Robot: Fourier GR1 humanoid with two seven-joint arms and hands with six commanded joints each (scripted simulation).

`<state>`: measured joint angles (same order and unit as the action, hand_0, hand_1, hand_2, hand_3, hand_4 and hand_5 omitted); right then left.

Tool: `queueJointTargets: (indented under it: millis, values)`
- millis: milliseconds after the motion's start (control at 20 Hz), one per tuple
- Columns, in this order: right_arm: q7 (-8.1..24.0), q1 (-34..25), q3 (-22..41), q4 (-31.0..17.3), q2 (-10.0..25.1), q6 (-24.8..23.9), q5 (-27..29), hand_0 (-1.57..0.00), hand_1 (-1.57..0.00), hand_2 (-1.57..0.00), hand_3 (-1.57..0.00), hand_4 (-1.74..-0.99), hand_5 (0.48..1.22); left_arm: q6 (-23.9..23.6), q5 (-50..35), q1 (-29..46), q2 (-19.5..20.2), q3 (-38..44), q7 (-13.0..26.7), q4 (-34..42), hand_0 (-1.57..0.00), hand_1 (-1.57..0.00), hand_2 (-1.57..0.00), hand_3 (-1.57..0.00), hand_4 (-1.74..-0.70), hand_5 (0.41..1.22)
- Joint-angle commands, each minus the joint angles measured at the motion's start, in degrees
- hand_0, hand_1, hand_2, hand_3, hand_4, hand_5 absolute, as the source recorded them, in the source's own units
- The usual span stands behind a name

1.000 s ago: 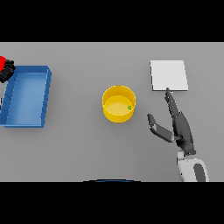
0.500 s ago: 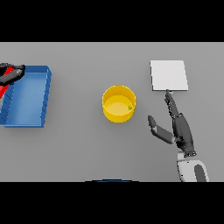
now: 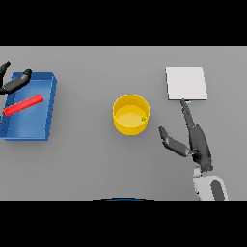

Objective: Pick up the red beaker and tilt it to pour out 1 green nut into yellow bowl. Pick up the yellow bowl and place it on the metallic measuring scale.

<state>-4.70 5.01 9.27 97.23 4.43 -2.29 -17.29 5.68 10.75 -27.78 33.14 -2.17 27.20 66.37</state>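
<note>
Beaker: red beaker (image 3: 23,105) lies on its side inside the blue tray (image 3: 46,126), slanting from lower left to upper right, its upper end nearer the tray's far rim. No hand is touching it.

Tray: blue, open-topped, at the table's left side, well apart from the bowl.

Left hand: left hand (image 3: 14,83) shows at the far left edge, above the tray's upper left corner. Its fingers are spread and relaxed, holding nothing; it sits just above the beaker's upper end but apart from it.

Bowl: yellow bowl (image 3: 130,125) stands upright near the middle of the grey table (image 3: 96,169), between the tray and the scale.

Nut: a small green nut (image 3: 143,118) rests inside the bowl against its right inner wall; it is tiny, so its shape is hard to make out.

Scale: metallic measuring scale (image 3: 186,83) is a pale square plate at the upper right, with nothing on it.

Right hand: right hand (image 3: 193,140) is right of the bowl and below the scale. Fingers are straight and point up toward the scale's lower edge, the fingertips seemingly just short of it. Thumb is stretched out leftward toward the bowl, not touching it. Nothing is held.
</note>
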Motion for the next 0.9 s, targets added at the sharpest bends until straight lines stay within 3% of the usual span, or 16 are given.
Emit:
queueJointTargets:
  millis: [0, 100, 200, 300, 450, 650, 850]
  values:
    - [0.43, -1.02, 0.73, -0.06, 0.46, 0.50, -1.01, 0.00, 0.00, 0.00, 0.00, -1.115, 0.638, -0.15, -0.55, 0.25, 0.09, 0.48, -0.74, 0.67, -0.05, -0.05, -0.04, -0.05, -0.78, 0.635]
    - [-1.65, -3.08, 1.26, -0.17, 4.31, 4.39, -1.16, 0.00, 0.00, 0.00, 0.00, -1.080, 0.662, -0.48, -2.15, 0.57, -0.56, 1.34, -0.89, 2.37, -0.03, -0.03, -0.03, -0.03, -0.79, 0.652]
    - [1.72, -7.45, 3.50, -1.11, 7.53, 6.60, -5.71, 0.00, 0.00, 0.00, 0.00, -1.103, 0.662, -0.38, -2.73, 0.47, -1.28, 1.40, -1.04, 2.27, -0.02, -0.02, -0.02, -0.02, -0.80, 0.661]
    - [2.66, -10.23, 6.31, -1.97, 10.92, 8.25, -11.33, 0.00, 0.00, 0.00, 0.00, -1.128, 0.637, -0.86, -2.74, 1.12, -2.26, 0.94, -1.21, 3.02, -0.01, -0.01, -0.01, -0.01, -0.80, 0.673]
    - [1.08, -16.11, 10.58, -4.59, 15.51, 11.45, -18.25, 0.00, 0.00, 0.00, 0.00, -1.142, 0.627, -0.90, -2.97, 1.51, -2.34, 1.03, -0.24, 3.73, -0.01, -0.01, -0.01, -0.01, -0.81, 0.687]
    - [-1.24, -24.24, 16.14, -7.92, 18.20, 16.17, -24.12, 0.00, 0.00, 0.00, 0.00, -1.162, 0.637, -0.09, -3.21, 2.56, -1.56, 1.26, -0.73, 4.14, 0.00, 0.00, 0.00, 0.00, -0.81, 0.689]
    - [-4.97, -30.35, 20.92, -14.39, 18.81, 18.86, -28.15, 0.00, 0.00, 0.00, 0.00, -1.156, 0.642, 0.05, -3.43, 2.55, -1.80, 1.32, -0.86, 4.11, 0.00, 0.00, 0.00, 0.00, -0.81, 0.692]
